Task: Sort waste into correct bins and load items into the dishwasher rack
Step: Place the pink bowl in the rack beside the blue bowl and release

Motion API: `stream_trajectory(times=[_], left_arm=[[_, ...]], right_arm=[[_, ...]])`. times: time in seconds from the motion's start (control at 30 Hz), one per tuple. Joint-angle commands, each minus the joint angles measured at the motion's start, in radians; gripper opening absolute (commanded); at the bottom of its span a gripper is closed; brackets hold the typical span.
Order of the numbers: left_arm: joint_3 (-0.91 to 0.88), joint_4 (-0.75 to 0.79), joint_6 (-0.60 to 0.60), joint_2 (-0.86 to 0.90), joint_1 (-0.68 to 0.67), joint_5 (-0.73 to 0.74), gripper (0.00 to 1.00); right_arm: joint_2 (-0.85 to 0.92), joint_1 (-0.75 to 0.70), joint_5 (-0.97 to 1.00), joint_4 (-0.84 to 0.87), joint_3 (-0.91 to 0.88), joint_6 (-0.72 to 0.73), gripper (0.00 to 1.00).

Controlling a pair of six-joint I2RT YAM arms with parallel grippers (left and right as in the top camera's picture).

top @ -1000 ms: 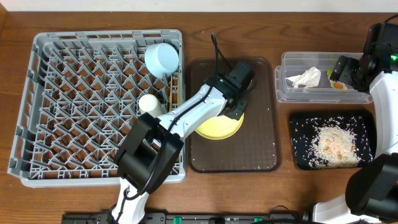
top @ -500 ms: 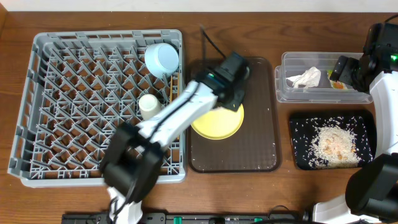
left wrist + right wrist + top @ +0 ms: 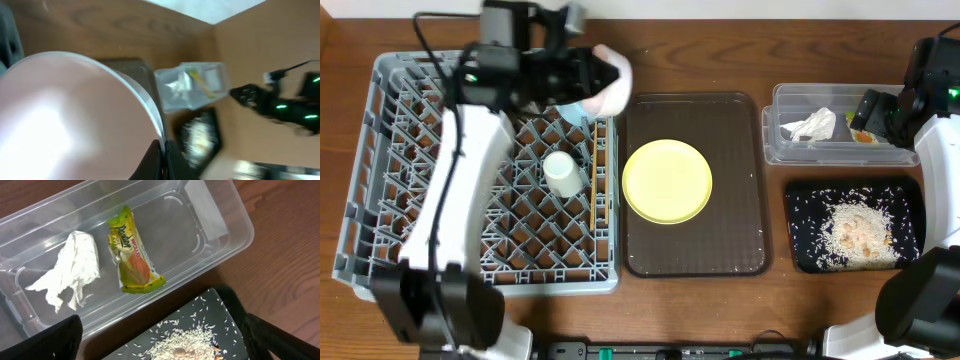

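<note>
Grey rack [image 3: 520,280] fills left half of surface. White cup [image 3: 561,170] and chopsticks [image 3: 593,195] sit near its right edge. Light blue bowl [image 3: 576,108] at its far right corner, partly hidden.

Left pincer [image 3: 588,75] clamped on rim of pink bowl [image 3: 610,85], bowl tipped on its side in air over that corner.

Brown serving tray [image 3: 720,240] mid-surface, yellow plate [image 3: 667,181] on it.

Black tray [image 3: 800,250] by near right corner, rice [image 3: 858,230] heaped inside.

Clear tub [image 3: 210,225] by far right edge, napkin [image 3: 70,270] and wrapper [image 3: 131,250] inside.

Right pincer [image 3: 876,115] spread wide, holding nothing, above tub's right end.

Wooden surface, pale strip beyond far edge.
</note>
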Motion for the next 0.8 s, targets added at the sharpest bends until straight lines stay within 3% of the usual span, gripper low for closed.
stream_trajectory(times=[0.0, 0.23, 0.57, 0.77], left_arm=[[-0.019, -0.006, -0.064, 0.075, 0.079, 0.365, 0.06], [-0.034, -0.062, -0.067, 0.23, 0.154, 0.514, 0.06], [-0.076, -0.065, -0.035, 0.33, 0.216, 0.492, 0.07], [-0.078, -0.121, 0.006, 0.33, 0.26, 0.36, 0.13]], right_arm=[[-0.02, -0.006, 0.014, -0.001, 0.018, -0.011, 0.99], [-0.02, -0.006, 0.014, -0.001, 0.018, -0.011, 0.99], [-0.02, -0.006, 0.014, -0.001, 0.018, -0.011, 0.99], [-0.02, -0.006, 0.014, -0.001, 0.018, -0.011, 0.99]])
